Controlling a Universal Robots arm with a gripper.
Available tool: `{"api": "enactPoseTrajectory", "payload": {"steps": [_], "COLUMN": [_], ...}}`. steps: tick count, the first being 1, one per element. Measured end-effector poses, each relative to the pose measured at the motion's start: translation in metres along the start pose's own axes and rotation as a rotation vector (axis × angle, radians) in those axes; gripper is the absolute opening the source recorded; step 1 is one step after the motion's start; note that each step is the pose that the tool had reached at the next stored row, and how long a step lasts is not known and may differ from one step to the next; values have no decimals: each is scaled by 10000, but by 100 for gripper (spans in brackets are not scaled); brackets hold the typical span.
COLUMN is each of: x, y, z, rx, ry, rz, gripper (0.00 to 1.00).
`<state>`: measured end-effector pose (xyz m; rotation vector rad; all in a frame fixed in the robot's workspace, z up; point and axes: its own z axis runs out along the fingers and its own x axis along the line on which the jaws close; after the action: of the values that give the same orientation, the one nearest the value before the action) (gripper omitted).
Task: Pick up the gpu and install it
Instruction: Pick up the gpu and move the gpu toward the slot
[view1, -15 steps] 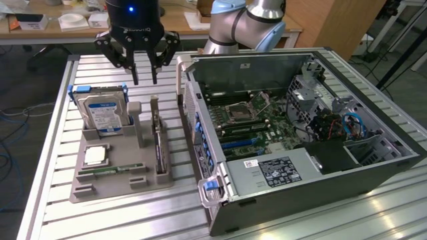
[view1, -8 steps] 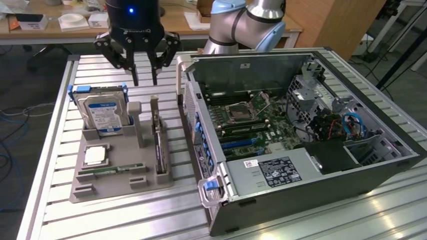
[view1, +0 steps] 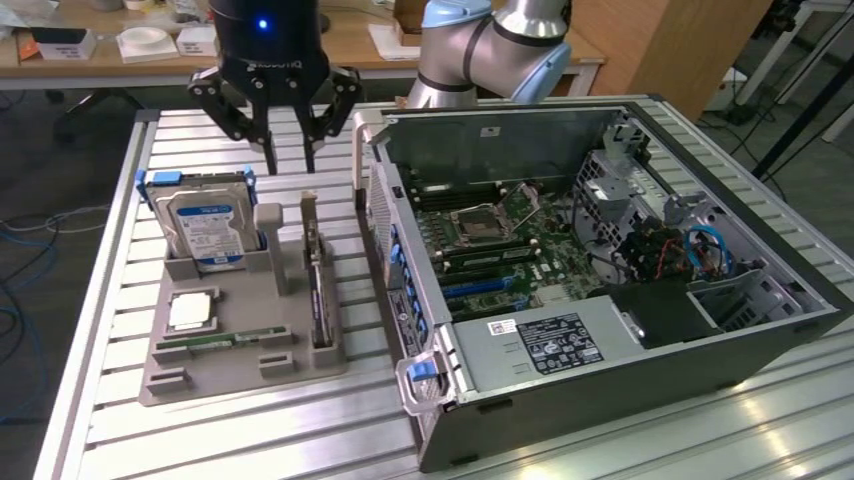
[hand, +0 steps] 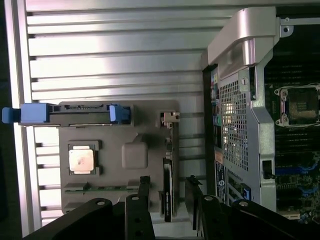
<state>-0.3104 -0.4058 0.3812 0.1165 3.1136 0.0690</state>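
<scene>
Grey moulded holder tray (view1: 200, 385), set on the ribbed aluminium bench (view1: 267, 440). Contents:
- silver blue-labelled hard drive (view1: 207, 225), stood upright in a blue caddy
- square silver processor chip (view1: 191, 311), laid flat
- narrow green memory stick (view1: 220, 341), stood on edge
- thin dark rectangular gpu (view1: 316, 285), stood on edge in the slot nearest the case

Open black computer case (view1: 561, 400), motherboard exposed, placed just beside the tray.

Black claw (view1: 290, 165): hung above the tray's gpu side, fingers spread apart, nothing gripped.
</scene>
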Motion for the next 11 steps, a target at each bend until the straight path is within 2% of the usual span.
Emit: {"api": "enactPoseTrajectory", "payload": {"steps": [11], "x": [-26], "y": [-32], "z": [35], "rx": [1], "ry": [1], "rz": [1], "gripper": [41]}}
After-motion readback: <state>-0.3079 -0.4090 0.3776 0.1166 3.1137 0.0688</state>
